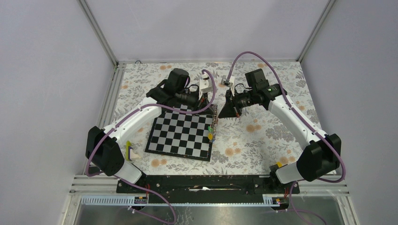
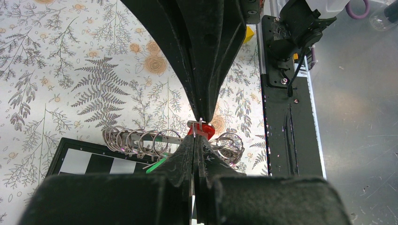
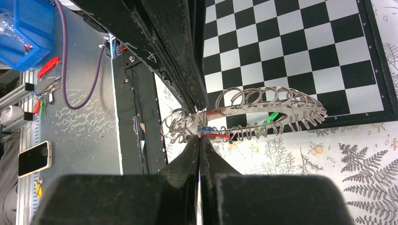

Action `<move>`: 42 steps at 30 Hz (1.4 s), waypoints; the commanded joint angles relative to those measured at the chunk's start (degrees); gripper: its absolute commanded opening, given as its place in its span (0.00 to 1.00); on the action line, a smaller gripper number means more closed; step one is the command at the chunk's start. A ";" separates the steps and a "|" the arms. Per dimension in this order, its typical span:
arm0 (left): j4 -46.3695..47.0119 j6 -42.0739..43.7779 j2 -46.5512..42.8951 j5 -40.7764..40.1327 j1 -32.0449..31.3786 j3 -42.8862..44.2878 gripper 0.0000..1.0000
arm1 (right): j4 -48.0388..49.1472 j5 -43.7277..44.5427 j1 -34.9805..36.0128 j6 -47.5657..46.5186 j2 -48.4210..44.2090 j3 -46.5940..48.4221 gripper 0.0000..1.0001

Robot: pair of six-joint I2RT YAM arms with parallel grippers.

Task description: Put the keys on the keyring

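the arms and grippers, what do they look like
The left arm and right arm have white links, bulky black joints and looping purple cables. The left gripper and right gripper are black, with tapering scuffed fingers.

Left gripper [image 2: 199, 130], right gripper [image 3: 200, 124] — both clamped, facing inward

Right gripper [image 3: 199, 137] fingers pressed together, tips at the near edge of the keyring [image 3: 286, 107], just beside red tag [image 3: 217, 136] and blue tag [image 3: 205, 129]. Green tag [image 3: 271, 118] farther right. Left gripper [image 3: 200, 108] tip opposite. Chessboard [image 3: 300, 47] beyond.
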 commanded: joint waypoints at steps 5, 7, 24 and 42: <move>1.64 0.43 -0.87 0.51 -0.29 1.28 0.00 | 0.39 -0.33 -0.38 -0.48 -2.02 -0.13 0.00; 1.59 0.34 -1.00 0.51 -0.29 1.25 0.00 | 0.42 -0.91 -0.37 -0.44 -2.18 -0.07 0.00; 2.36 -0.23 -1.30 1.11 -0.29 0.70 0.00 | 1.00 -1.49 -0.46 0.05 -1.85 -0.06 0.00; 2.42 -0.19 -1.09 1.30 -0.29 0.47 0.00 | 0.77 -3.96 -1.09 0.69 -1.41 1.02 0.00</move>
